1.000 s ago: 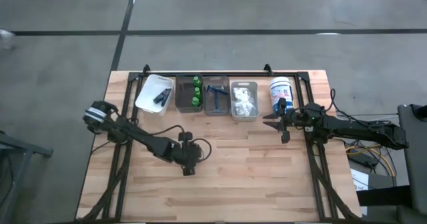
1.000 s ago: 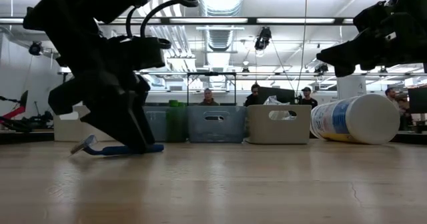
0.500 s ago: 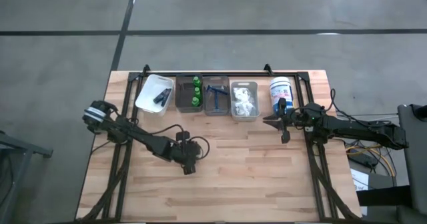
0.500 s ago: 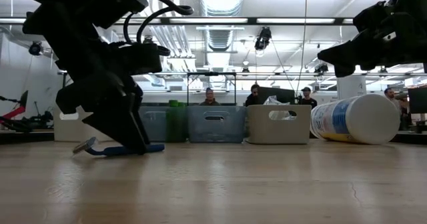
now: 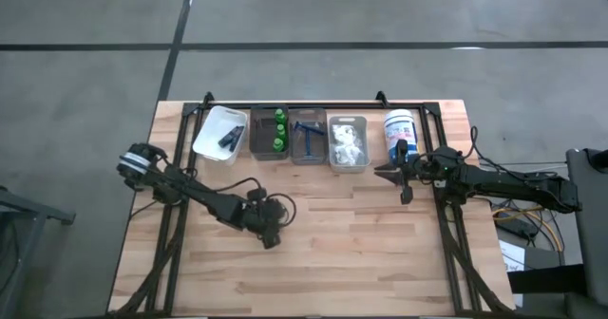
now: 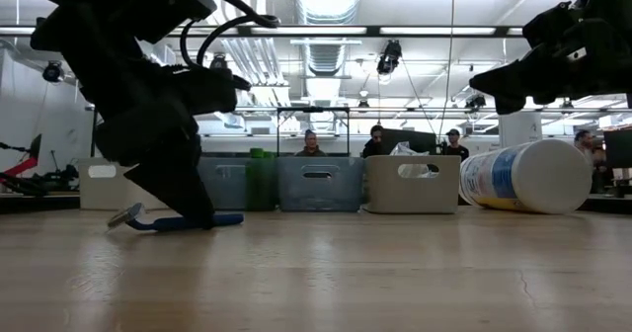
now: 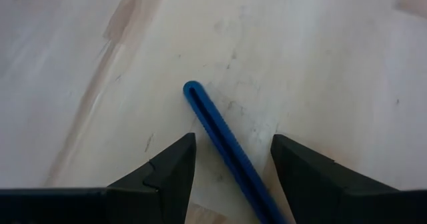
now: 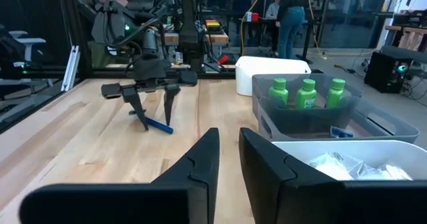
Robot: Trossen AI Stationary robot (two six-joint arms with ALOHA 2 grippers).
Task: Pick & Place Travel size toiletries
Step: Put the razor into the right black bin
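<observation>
**Left gripper straddles a blue razor on the table**

The left gripper is down at the wooden table, fingers apart on either side of the blue razor lying flat; not yet clamped; the right gripper hovers beside the white tub, fingers nearly together, holding nothing; three green bottles stand in a dark bin; packets fill the clear bin.

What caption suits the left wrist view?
Open left gripper straddling a blue razor handle on the wooden table.
</observation>
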